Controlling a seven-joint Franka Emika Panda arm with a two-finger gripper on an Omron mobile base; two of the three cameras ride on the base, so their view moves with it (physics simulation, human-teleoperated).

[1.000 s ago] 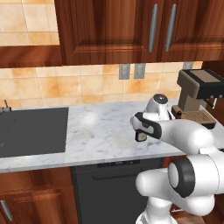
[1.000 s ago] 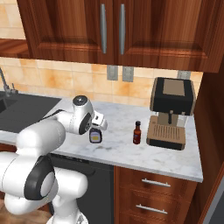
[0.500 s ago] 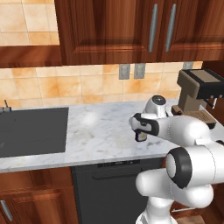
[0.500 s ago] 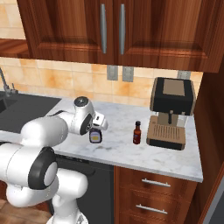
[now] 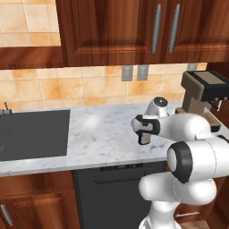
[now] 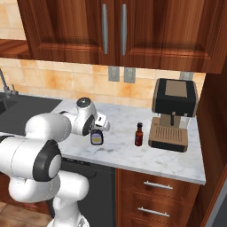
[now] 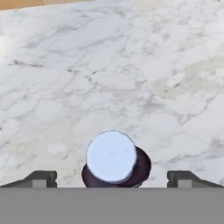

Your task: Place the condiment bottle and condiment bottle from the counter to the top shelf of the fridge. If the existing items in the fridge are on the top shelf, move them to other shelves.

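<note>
Far left in the left base view: dark sink basin (image 5: 31,134) sunk into the marbled counter (image 5: 103,134), tan tiled backsplash (image 5: 67,89) behind, two wall outlets (image 5: 134,72) above the stone. Further right, over the middle of the slab, the gripper (image 5: 144,134) pointing down above the squat condiment bottle (image 5: 145,139), which stands upright on the counter under the hand (dark label with a yellowish patch on its side). Seen from the hand view: pale round cap of that bottle (image 7: 111,156) straight below, dark body peeking out around it, centred between the two finger tips (image 7: 41,178), each well clear of it on either side; jaws spread wide, nothing gripped, no contact visible. Right of the hand in the right base view: same squat bottle (image 6: 96,137) beneath the wrist, then the slimmer dark red condiment bottle (image 6: 139,135) upright on the stone, apart from the first one and just beside the coffee machine (image 6: 174,113), which sits against the backsplash near the counter's right end. Brown drawer fronts with silver handles (image 6: 157,199) below that end; dark wooden upper cabinets (image 6: 115,31) across the top
</note>
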